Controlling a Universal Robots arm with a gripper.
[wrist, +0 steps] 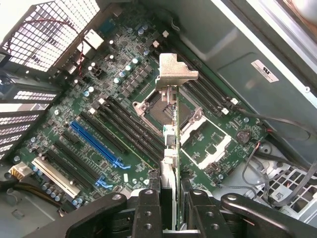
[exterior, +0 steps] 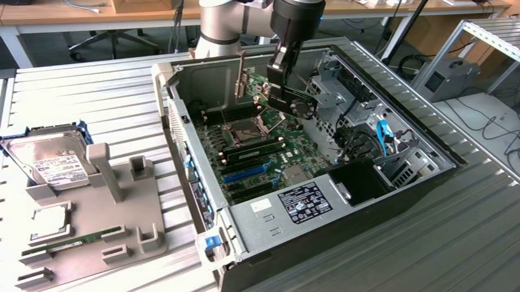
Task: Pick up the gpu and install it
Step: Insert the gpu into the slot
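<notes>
gripper [exterior: 281, 87] w/ gpu [exterior: 298, 105] over mobo [exterior: 286, 139]

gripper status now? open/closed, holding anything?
Gripper: closed on the gpu, holding it edge-on above the motherboard in the open case.

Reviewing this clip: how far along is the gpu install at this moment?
Done: the pickup. The gpu is off the table and in the air.
In hand: the claw is shut on the card, holding it edge-on over the motherboard inside the open case.
Left: seating it. The card hangs clear of the board, and the blue slot is empty.
</notes>
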